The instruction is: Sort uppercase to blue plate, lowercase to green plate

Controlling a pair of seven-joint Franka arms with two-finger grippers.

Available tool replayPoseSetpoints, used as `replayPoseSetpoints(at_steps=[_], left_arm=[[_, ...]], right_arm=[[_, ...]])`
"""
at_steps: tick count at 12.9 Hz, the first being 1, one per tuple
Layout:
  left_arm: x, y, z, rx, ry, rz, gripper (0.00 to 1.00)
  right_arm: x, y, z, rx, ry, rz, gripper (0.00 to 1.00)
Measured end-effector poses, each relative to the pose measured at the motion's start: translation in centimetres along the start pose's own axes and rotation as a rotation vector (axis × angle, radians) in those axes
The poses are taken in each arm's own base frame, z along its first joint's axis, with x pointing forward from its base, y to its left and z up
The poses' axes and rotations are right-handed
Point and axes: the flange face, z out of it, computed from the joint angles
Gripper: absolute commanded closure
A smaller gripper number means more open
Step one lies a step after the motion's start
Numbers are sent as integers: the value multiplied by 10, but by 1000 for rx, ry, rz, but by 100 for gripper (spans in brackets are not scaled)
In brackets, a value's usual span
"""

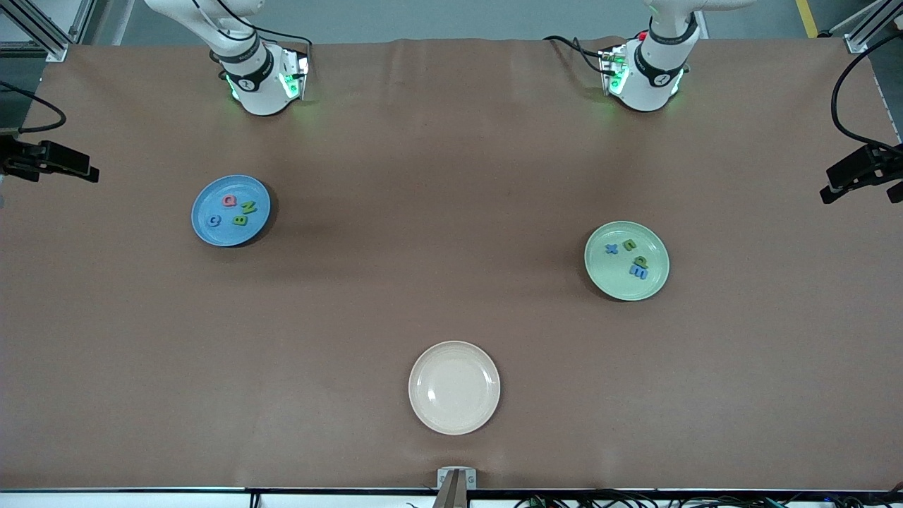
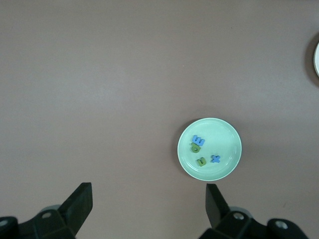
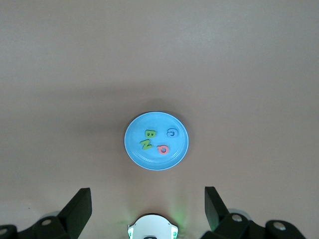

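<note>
The blue plate [image 1: 208, 201] lies toward the right arm's end and holds the uppercase letters: red Q [image 1: 228, 200], green N [image 1: 249, 207], green B [image 1: 240, 220] and blue G [image 1: 214, 221]. The green plate [image 1: 610, 279] lies toward the left arm's end with the lowercase letters: blue x [image 1: 611, 248], a green u-like letter [image 1: 630, 245], green p [image 1: 640, 262] and a blue m-like letter [image 1: 640, 272]. My right gripper [image 3: 147, 204] hangs open and empty high over the table, with the blue plate [image 3: 159, 124] below. My left gripper [image 2: 148, 204] is likewise open and empty high above the green plate [image 2: 224, 134].
An empty cream plate [image 1: 454, 387] sits near the table's front edge at the middle. Both arm bases [image 1: 261, 85] [image 1: 645, 77] stand along the back edge. My black grippers [image 1: 49, 161] [image 1: 864, 169] reach in at either end of the table.
</note>
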Motion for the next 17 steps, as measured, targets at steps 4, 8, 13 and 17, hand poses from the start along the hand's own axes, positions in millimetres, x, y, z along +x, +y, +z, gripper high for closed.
replayPoseSetpoints(at_steps=[4,8,13,17], left_arm=[[0,0,0,0,0,0,0],[0,0,0,0,0,0,0],[0,0,0,0,0,-1,0],[0,0,0,0,0,0,0]], right_arm=[[-14,-1,-6,3,17,-3,0],[-24,-1,-12,4,35,-3,0],[-30,0,-18,5,52,-2,0],[-33,1,-22,5,65,-1,0]])
